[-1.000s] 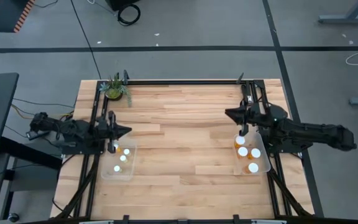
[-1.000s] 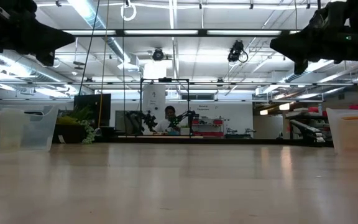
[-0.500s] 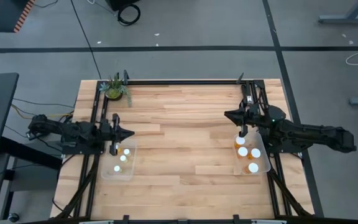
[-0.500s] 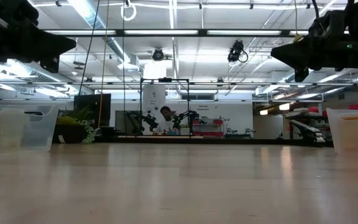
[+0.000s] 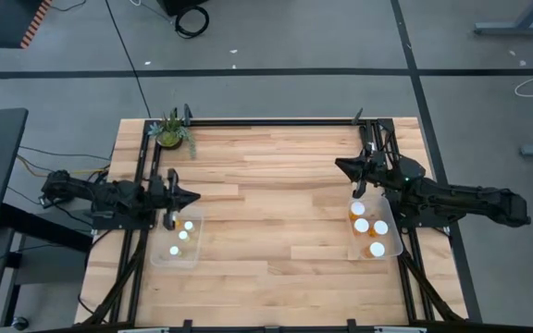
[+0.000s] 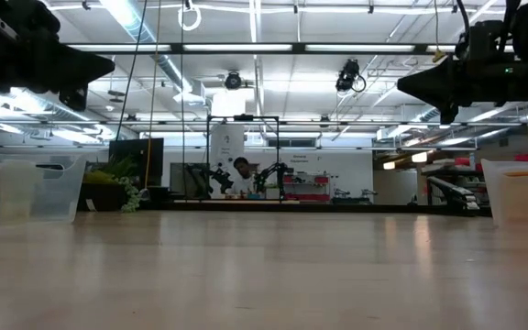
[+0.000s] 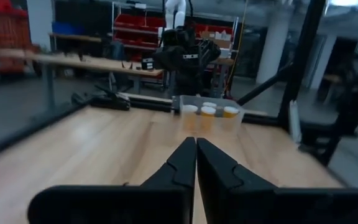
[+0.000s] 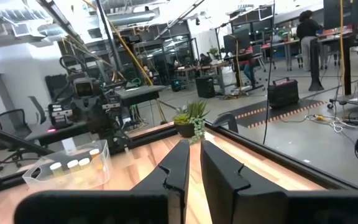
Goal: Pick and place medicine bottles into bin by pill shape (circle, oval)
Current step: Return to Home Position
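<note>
Both my grippers are closed and empty: left gripper [image 5: 190, 196] over the left bin's [image 5: 176, 258] 12 o'clock edge, right gripper [image 5: 343, 167] at 11 o'clock of the right bin [image 5: 391, 242]. Bottles [image 5: 369, 237] all binned, table bare. Risk: dropping my arms could clip a bin rim and tip bottles

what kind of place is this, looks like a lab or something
Most likely a robotics lab or workshop in an open industrial hall. A light wooden table holds clear plastic bins of white-capped medicine bottles. Beyond it stand red storage shelves, other workstations, and exposed ceiling ducts with strip lights.
</note>
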Controlling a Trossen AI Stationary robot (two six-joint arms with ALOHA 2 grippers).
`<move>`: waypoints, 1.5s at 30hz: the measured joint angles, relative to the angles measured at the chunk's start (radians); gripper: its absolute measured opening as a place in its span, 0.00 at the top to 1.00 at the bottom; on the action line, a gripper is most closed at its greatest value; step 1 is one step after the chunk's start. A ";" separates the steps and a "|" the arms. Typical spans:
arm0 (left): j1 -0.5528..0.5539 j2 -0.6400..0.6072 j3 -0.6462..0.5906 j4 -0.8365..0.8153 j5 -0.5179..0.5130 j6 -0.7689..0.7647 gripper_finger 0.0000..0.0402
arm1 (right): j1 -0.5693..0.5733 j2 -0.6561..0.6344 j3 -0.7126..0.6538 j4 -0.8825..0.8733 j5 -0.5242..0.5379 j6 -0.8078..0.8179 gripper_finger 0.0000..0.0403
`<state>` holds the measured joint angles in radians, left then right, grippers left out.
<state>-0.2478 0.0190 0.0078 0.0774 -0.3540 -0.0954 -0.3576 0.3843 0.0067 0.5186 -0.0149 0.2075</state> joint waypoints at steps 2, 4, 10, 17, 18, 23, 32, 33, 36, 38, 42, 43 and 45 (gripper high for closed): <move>0.000 0.000 0.000 -0.002 0.000 -0.087 0.96 | 0.000 0.000 0.000 0.000 0.000 0.001 0.89; 0.000 0.000 0.000 -0.003 0.000 -0.149 0.96 | 0.000 0.000 0.000 0.000 0.000 0.001 0.89; 0.000 0.000 0.000 0.001 -0.001 -0.154 0.96 | 0.000 0.000 0.000 0.000 0.000 0.002 0.89; 0.000 0.000 0.000 0.003 -0.003 -0.148 0.92 | 0.000 0.000 0.000 0.000 0.000 0.002 0.89; 0.000 0.000 0.000 0.003 -0.003 -0.148 0.92 | 0.000 0.000 0.000 0.000 0.000 0.002 0.89; 0.000 0.000 0.000 0.004 -0.003 -0.148 0.91 | 0.000 0.000 0.000 0.000 0.000 0.002 0.89; 0.000 0.000 0.000 0.006 -0.003 -0.148 0.94 | 0.000 0.000 0.000 0.000 0.000 0.002 0.89; 0.000 0.000 0.000 0.006 -0.003 -0.152 0.94 | 0.000 0.000 0.000 0.000 0.000 0.002 0.89; 0.000 0.000 0.000 0.006 -0.002 -0.154 0.94 | 0.000 0.000 0.000 0.000 -0.001 0.002 0.89; 0.000 0.000 0.000 0.006 -0.002 -0.155 0.93 | 0.000 0.000 0.000 0.000 0.000 0.002 0.89; 0.000 0.000 0.000 0.007 -0.002 -0.154 0.91 | 0.000 0.000 0.000 0.000 0.000 0.002 0.89; 0.000 0.000 0.000 0.007 -0.002 -0.155 0.91 | 0.000 0.000 0.000 0.000 0.000 0.002 0.89; 0.000 0.000 0.000 0.007 -0.002 -0.154 0.91 | 0.000 0.000 0.000 0.000 0.000 0.002 0.89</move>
<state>-0.2478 0.0193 0.0074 0.0841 -0.3561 -0.2497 -0.3576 0.3843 0.0071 0.5182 -0.0151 0.2092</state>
